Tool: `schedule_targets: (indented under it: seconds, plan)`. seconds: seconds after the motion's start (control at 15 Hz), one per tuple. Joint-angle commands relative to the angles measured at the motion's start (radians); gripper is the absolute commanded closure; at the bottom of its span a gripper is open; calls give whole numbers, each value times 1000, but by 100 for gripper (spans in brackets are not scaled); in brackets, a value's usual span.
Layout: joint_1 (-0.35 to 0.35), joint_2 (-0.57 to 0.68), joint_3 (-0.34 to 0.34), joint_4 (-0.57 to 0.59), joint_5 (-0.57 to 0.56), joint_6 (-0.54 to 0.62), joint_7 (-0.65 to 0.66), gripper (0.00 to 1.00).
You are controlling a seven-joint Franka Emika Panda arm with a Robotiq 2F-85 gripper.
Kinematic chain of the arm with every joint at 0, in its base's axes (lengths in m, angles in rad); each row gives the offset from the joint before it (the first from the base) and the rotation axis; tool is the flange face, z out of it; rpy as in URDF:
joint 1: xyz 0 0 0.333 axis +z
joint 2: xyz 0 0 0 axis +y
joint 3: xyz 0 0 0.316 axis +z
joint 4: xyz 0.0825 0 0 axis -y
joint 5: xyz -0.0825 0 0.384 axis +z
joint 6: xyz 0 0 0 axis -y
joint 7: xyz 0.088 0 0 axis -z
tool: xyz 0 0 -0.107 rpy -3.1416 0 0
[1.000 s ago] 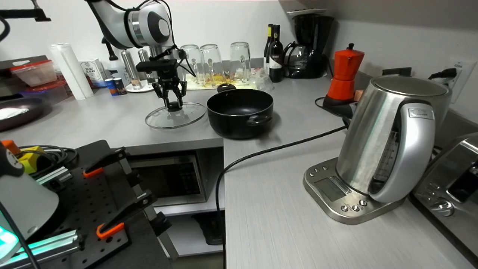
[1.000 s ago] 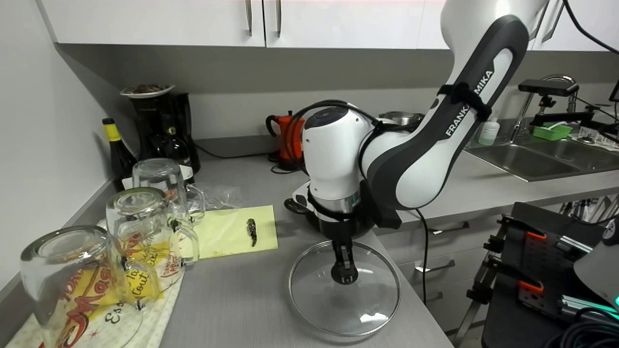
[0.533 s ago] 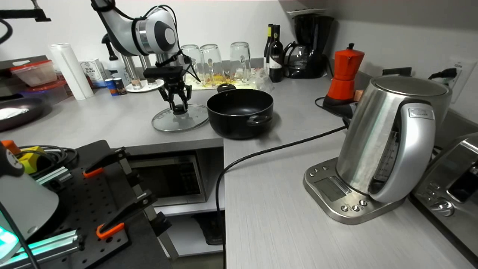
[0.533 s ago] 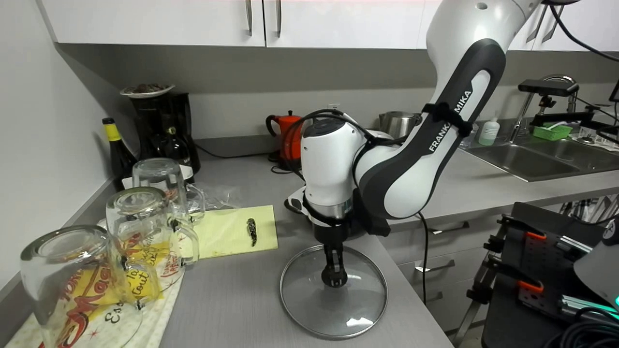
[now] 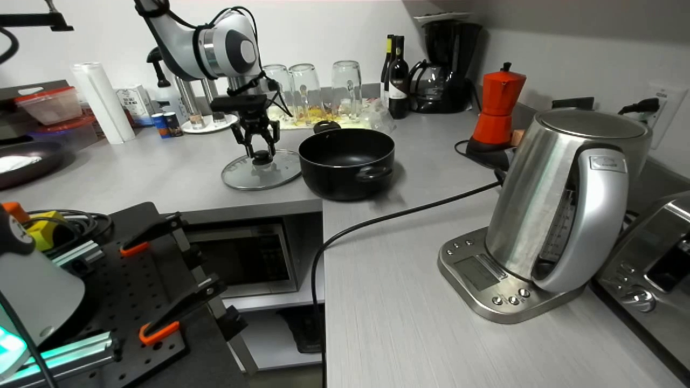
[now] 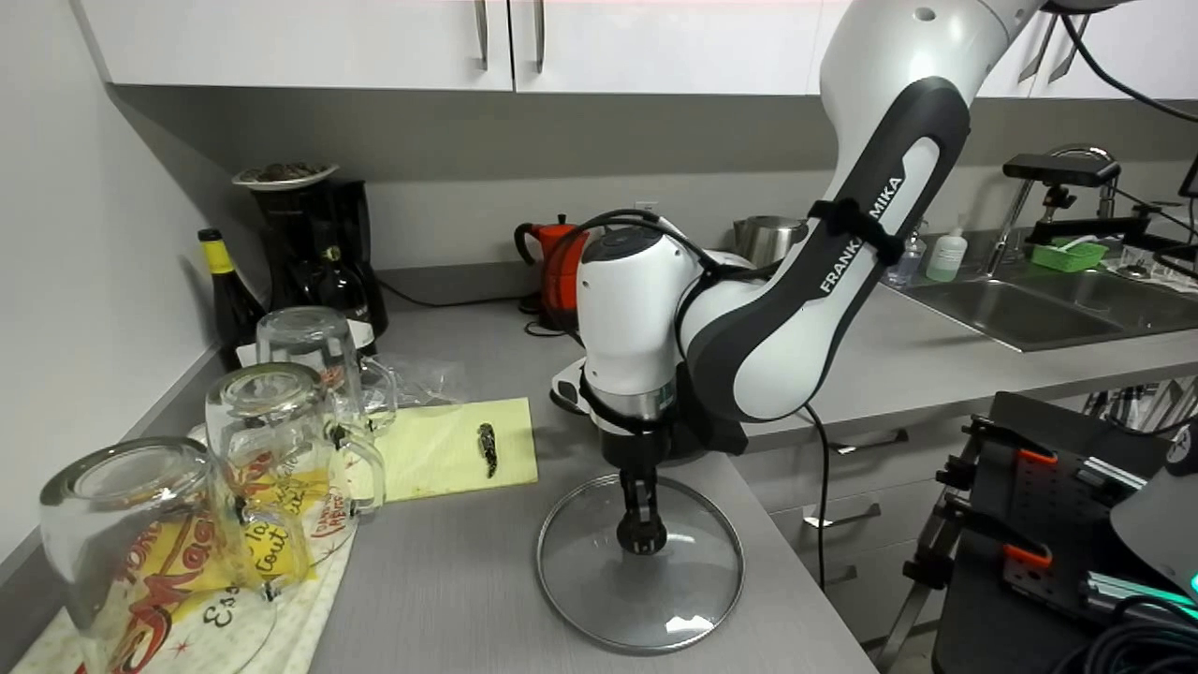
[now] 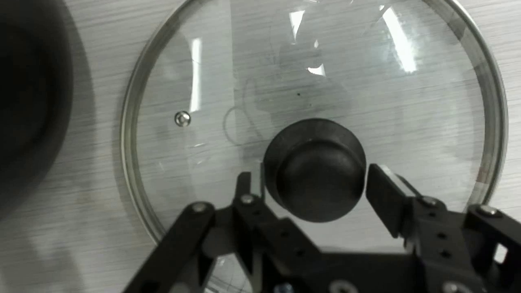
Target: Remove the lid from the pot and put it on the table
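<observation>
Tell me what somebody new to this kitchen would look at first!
Probably the white Franka robot arm, bent over the countertop with its gripper straddling the black knob of the glass lid. Next, perhaps the steel electric kettle, large at the right in an exterior view, with the red moka pot farther back.

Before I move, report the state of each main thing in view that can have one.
Lid: off the pot, level, on or just above the countertop.
Pot: upright, uncovered.
Gripper: straddling the lid's knob; whether clamped, cannot tell.
Glass mugs: upside down.
Kettle: on its base, top closed.
Red moka pot: upright, top closed.
Coffee maker: carafe in place.
Dark bottles: standing.
</observation>
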Motion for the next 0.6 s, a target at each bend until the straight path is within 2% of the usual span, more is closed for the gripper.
schedule_targets:
  seconds: [0.0,0.07,0.53]
  plan:
    - [12,-21,-6,-3,0,12,-21,3]
    - [15,-29,-6,-7,-2,11,-20,0]
    - [49,-138,8,-64,-18,2,-13,0]
